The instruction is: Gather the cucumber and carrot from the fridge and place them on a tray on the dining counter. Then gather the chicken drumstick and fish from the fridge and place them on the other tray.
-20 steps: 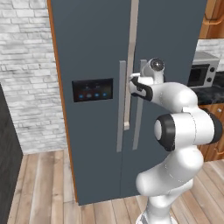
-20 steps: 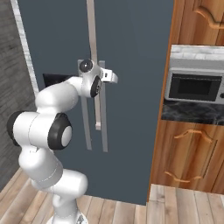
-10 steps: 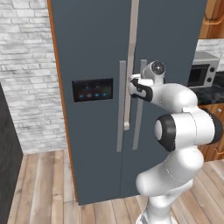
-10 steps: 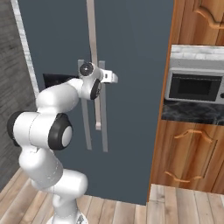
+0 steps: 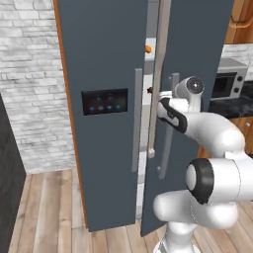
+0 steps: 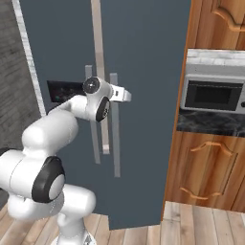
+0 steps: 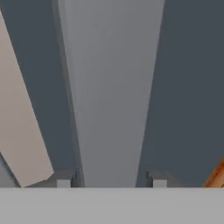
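So the gripper (image 7: pixel 111 181) is clamped around the right fridge door's handle (image 7: pixel 111 87), one finger on each side of the bar. That door (image 5: pixel 197 99) is only cracked open. My worry: if the pull doesn't follow the door's arc, the fingers could slide down or off the bar and the door swings back. Inside the fridge (image 5: pixel 104 59), through the gap, there's something orange (image 5: pixel 147 49) on a high shelf, maybe the carrot; can't tell what else is in there.
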{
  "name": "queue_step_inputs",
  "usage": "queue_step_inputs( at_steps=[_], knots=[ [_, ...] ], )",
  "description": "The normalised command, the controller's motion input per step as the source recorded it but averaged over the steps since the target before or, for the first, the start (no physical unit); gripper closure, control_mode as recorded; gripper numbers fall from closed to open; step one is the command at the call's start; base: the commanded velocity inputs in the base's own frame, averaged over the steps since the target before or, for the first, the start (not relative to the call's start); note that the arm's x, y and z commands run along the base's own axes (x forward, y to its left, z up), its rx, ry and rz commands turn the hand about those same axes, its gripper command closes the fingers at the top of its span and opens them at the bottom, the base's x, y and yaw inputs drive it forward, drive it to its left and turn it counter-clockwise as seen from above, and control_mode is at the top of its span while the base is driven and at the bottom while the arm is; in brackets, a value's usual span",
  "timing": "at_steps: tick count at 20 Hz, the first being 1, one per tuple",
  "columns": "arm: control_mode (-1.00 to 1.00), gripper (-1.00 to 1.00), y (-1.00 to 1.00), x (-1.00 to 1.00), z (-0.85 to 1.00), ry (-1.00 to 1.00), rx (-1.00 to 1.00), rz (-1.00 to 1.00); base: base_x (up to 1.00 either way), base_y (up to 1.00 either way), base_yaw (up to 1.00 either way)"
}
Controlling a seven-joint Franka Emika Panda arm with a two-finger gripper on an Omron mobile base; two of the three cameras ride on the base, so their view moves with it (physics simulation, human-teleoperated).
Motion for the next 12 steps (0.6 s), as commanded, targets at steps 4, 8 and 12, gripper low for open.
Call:
queue_step_inputs(
  at_steps=[4, 8, 12],
  knots=[
    [-1.0, 1.0, -0.31, -1.0, 0.01, 0.0, 0.09, -0.11, 0.0, 0.0, 0.0],
    [-1.0, 1.0, -0.41, -0.73, 0.03, 0.01, 0.09, -0.11, 0.0, 0.0, 0.0],
    [-1.0, -1.0, -0.42, -0.63, 0.02, 0.01, 0.08, -0.09, 0.0, 0.0, 0.0]
  ],
)
